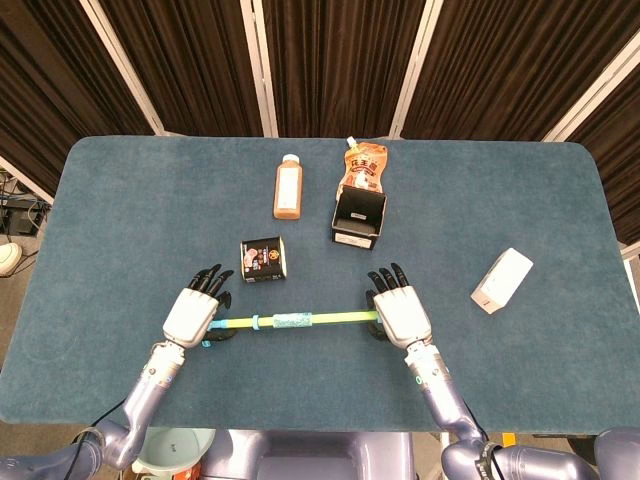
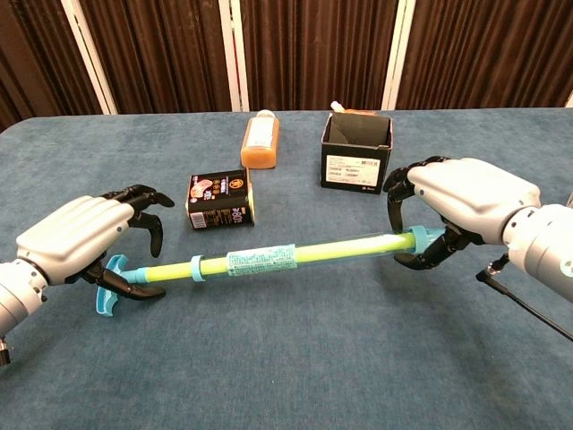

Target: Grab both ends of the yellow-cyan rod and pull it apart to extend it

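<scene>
So the yellow-cyan rod [image 2: 269, 260] lies crosswise near the front of the blue surface [image 1: 120, 200], cyan T-handle end toward the robot's left. The right hand [image 2: 452, 202] has its fingers curled around the cyan collar at the right end, and that end looks lifted a bit off the cloth in the chest view. The left hand [image 2: 76, 237] is cupped over the T-handle end, fingers arched above the rod and thumb on the near side of it, but they're not clamped down; I can't tell if it's actually touching.

Behind the rod there's a dark can [image 1: 262, 259] on its side, just past the left hand. Further back sit an orange bottle [image 1: 288, 187] lying flat, a black open box [image 1: 358, 218] and an orange pouch [image 1: 364, 166] right behind that box. A white box [image 1: 502, 280] sits well off to the right.
</scene>
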`<action>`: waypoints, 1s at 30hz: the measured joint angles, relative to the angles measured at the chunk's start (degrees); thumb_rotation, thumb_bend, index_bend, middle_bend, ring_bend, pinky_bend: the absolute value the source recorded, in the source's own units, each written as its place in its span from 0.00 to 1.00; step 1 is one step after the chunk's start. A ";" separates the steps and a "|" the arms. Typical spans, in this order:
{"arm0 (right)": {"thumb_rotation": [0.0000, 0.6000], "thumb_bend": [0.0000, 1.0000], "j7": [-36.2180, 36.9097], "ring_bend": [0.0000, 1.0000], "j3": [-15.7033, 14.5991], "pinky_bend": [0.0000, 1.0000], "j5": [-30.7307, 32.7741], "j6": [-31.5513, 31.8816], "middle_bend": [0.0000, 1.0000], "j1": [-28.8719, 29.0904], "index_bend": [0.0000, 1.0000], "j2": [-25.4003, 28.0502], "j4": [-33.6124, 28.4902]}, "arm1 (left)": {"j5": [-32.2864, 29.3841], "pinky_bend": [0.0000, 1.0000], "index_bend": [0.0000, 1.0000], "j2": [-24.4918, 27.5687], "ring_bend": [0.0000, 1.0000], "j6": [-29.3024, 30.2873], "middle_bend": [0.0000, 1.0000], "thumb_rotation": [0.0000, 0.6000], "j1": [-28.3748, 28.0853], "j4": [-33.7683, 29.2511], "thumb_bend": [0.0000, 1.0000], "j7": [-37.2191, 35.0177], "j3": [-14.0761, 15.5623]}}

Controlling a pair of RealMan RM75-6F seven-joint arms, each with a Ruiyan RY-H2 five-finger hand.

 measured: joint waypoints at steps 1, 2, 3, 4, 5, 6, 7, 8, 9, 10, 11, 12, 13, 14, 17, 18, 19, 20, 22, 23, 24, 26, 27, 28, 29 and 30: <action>1.00 0.34 0.01 0.14 -0.02 0.09 -0.07 0.11 0.20 -0.02 0.75 0.10 -0.12 | -0.06 0.16 0.54 -0.36 0.05 -0.11 0.13 1.00 -0.10 0.41 0.13 0.00 0.09; 1.00 0.34 0.02 0.14 -0.04 0.09 -0.17 0.30 0.20 -0.04 0.75 0.29 -0.33 | -0.06 0.16 0.55 -0.76 0.05 -0.10 0.13 1.00 -0.17 0.84 0.15 -0.03 0.23; 1.00 0.34 0.03 0.14 -0.03 0.09 -0.23 0.43 0.20 -0.05 0.75 0.44 -0.48 | -0.04 0.16 0.57 -1.00 0.05 0.02 0.14 1.00 -0.20 1.10 0.18 -0.07 0.35; 1.00 0.34 0.02 0.14 -0.02 0.09 -0.26 0.55 0.20 -0.07 0.75 0.58 -0.61 | -0.02 0.16 0.58 -1.19 0.05 0.17 0.14 1.00 -0.21 1.30 0.21 -0.08 0.44; 1.00 0.34 0.02 0.14 0.01 0.09 -0.28 0.69 0.20 -0.08 0.75 0.71 -0.72 | 0.01 0.16 0.60 -1.35 0.05 0.29 0.14 1.00 -0.21 1.54 0.26 -0.05 0.56; 1.00 0.34 0.01 0.14 0.04 0.09 -0.29 0.81 0.20 -0.10 0.75 0.82 -0.82 | 0.04 0.16 0.62 -1.44 0.05 0.35 0.15 1.00 -0.20 1.71 0.30 -0.01 0.69; 1.00 0.34 0.00 0.14 0.07 0.09 -0.30 0.93 0.20 -0.11 0.75 0.95 -0.92 | 0.07 0.16 0.63 -1.52 0.05 0.41 0.15 1.00 -0.17 1.87 0.33 0.02 0.83; 1.00 0.34 -0.05 0.14 0.08 0.09 -0.30 1.06 0.20 -0.13 0.75 1.12 -1.04 | 0.10 0.16 0.65 -1.58 0.05 0.58 0.16 1.00 -0.12 1.98 0.36 0.08 0.92; 1.00 0.34 -0.10 0.14 0.09 0.09 -0.30 1.15 0.20 -0.13 0.75 1.23 -1.11 | 0.18 0.16 0.67 -1.60 0.05 0.81 0.17 1.00 -0.09 2.04 0.39 0.11 0.98; 1.00 0.35 -0.15 0.14 0.10 0.09 -0.30 1.23 0.20 -0.14 0.75 1.28 -1.14 | 0.29 0.16 0.68 -1.61 0.05 1.12 0.17 1.00 -0.06 2.06 0.41 0.09 1.04; 1.00 0.35 -0.24 0.14 0.12 0.09 -0.30 1.38 0.20 -0.14 0.75 1.38 -1.16 | 0.49 0.16 0.69 -1.61 0.05 1.70 0.18 1.00 0.01 2.06 0.44 0.01 1.12; 1.00 0.35 -0.32 0.15 0.13 0.09 -0.29 1.47 0.20 -0.14 0.75 1.44 -1.15 | 0.69 0.16 0.69 -1.59 0.05 2.25 0.18 1.00 0.06 2.04 0.46 -0.10 1.19; 1.00 0.35 -0.41 0.15 0.15 0.09 -0.26 1.57 0.20 -0.15 0.76 1.49 -1.11 | 0.94 0.16 0.69 -1.56 0.05 2.88 0.18 1.00 0.13 1.99 0.47 -0.25 1.28; 1.00 0.35 -0.51 0.15 0.20 0.09 -0.16 1.70 0.20 -0.16 0.76 1.55 -1.04 | 1.32 0.16 0.69 -1.49 0.05 3.84 0.18 1.00 0.24 1.89 0.48 -0.52 1.41; 1.00 0.35 -0.77 0.15 0.30 0.09 0.12 2.02 0.21 -0.20 0.78 1.68 -0.79 | 2.40 0.16 0.69 -1.08 0.05 6.42 0.19 1.00 0.64 1.42 0.49 -1.34 1.89; 1.00 0.36 -0.83 0.15 0.32 0.09 0.17 2.11 0.21 -0.21 0.79 1.71 -0.74 | 2.72 0.16 0.70 -0.86 0.05 7.09 0.19 1.00 0.79 1.22 0.49 -1.57 2.07; 1.00 0.36 -0.88 0.15 0.34 0.09 0.20 2.24 0.21 -0.24 0.80 1.75 -0.70 | 3.02 0.16 0.70 -0.58 0.05 7.65 0.19 1.00 0.94 1.01 0.49 -1.71 2.27; 1.00 0.37 -0.92 0.15 0.40 0.09 0.29 2.43 0.22 -0.29 0.81 1.82 -0.65 | 3.35 0.16 0.70 -0.14 0.05 8.23 0.18 1.00 1.14 0.74 0.49 -1.77 2.48; 1.00 0.38 -1.00 0.16 0.46 0.09 0.42 2.65 0.23 -0.36 0.83 1.97 -0.59 | 3.54 0.16 0.70 0.46 0.05 8.75 0.18 1.00 1.40 0.37 0.50 -1.68 2.72; 1.00 0.39 -1.07 0.16 0.45 0.10 0.52 2.68 0.24 -0.41 0.84 2.18 -0.62 | 3.58 0.16 0.70 0.86 0.05 8.96 0.18 1.00 1.57 0.10 0.51 -1.54 2.82; 1.00 0.39 -1.09 0.17 0.43 0.10 0.61 2.69 0.25 -0.46 0.85 2.38 -0.69 | 3.57 0.16 0.70 1.13 0.05 9.10 0.18 1.00 1.70 -0.10 0.51 -1.41 2.87; 1.00 0.39 -1.17 0.17 0.39 0.10 0.69 2.90 0.26 -0.59 0.87 2.90 -0.83 | 3.51 0.16 0.70 1.73 0.05 9.46 0.18 1.00 2.05 -0.48 0.51 -0.96 2.98; 1.00 0.39 -1.18 0.17 0.39 0.10 0.69 2.98 0.26 -0.64 0.87 3.03 -0.86 | 3.49 0.16 0.70 2.01 0.05 9.65 0.18 1.00 2.20 -0.67 0.51 -0.81 3.02; 1.00 0.39 -1.12 0.18 0.42 0.10 0.72 3.12 0.27 -0.70 0.88 3.23 -0.95 | 3.47 0.16 0.70 2.29 0.05 9.85 0.18 1.00 2.34 -0.87 0.51 -0.69 3.05; 1.00 0.39 -0.98 0.18 0.52 0.10 0.81 3.24 0.27 -0.77 0.89 3.47 -1.06 | 3.45 0.16 0.70 2.68 0.05 10.09 0.18 1.00 2.50 -1.15 0.51 -0.52 3.08; 1.00 0.39 -0.89 0.18 0.61 0.10 0.91 3.29 0.28 -0.81 0.89 3.63 -1.12 | 3.43 0.16 0.70 2.97 0.05 10.25 0.18 1.00 2.62 -1.39 0.51 -0.40 3.10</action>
